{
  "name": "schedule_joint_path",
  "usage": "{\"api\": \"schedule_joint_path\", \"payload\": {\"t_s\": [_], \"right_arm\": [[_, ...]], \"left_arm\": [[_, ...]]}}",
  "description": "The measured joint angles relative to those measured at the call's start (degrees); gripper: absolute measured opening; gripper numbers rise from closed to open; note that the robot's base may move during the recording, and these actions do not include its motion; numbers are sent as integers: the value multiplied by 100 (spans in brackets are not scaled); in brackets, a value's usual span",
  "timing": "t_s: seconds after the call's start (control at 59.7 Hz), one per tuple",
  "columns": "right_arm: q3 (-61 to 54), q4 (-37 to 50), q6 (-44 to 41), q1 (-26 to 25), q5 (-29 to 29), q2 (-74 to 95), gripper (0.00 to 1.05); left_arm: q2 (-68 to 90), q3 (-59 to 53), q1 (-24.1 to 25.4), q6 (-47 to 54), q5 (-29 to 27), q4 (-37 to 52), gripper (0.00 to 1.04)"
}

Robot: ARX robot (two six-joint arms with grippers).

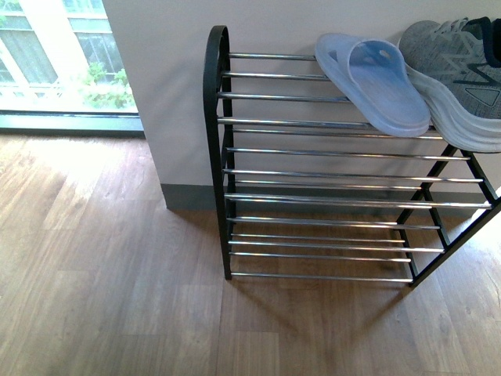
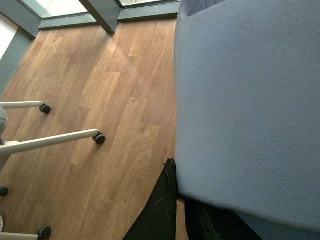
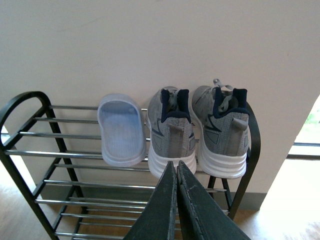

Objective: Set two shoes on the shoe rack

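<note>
Wood-plank flooring [image 1: 102, 282] runs up to a pale wall, with a bright window at the far left of the front view. Against the wall stands a black-framed shoe rack [image 1: 215, 157] with four tiers of chrome rods. On its top tier lies one pale blue rubber slide [image 1: 376, 82], heel toward the camera, touching a grey knit sneaker [image 1: 462, 78] just to its right that is cut off by the picture's edge. Neither arm shows in this view.

The left wrist view shows something the others do not: a second pale blue slide [image 2: 245, 100] fills most of the picture, its pebbled surface very close to the lens, hanging above the floor. The left gripper [image 2: 177, 200] shows as dark fingers [image 2: 157, 210] at its edge, closed onto the slide. White chair legs [image 2: 55, 139] on black castors stand on the floor beyond.

The right wrist view faces the rack head-on and reveals the whole top tier: the slide sits to one side, and both grey sneakers [image 3: 200, 125] sit side by side next to it, heels with navy lining and thick white soles toward the camera. The right gripper [image 3: 176, 200] has its two dark fingers [image 3: 160, 210] pressed together, holding nothing.
</note>
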Motion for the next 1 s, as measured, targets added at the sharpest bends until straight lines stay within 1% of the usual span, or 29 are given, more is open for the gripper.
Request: {"api": "schedule_joint_path", "payload": {"t_s": [0.435,1.005], "right_arm": [[-2,-1196,0,0,0,-1266,1],[-2,-2151,0,0,2,-2225,1]], "left_arm": [[0,0,0,0,0,0,2],[0,0,0,0,0,0,2]]}}
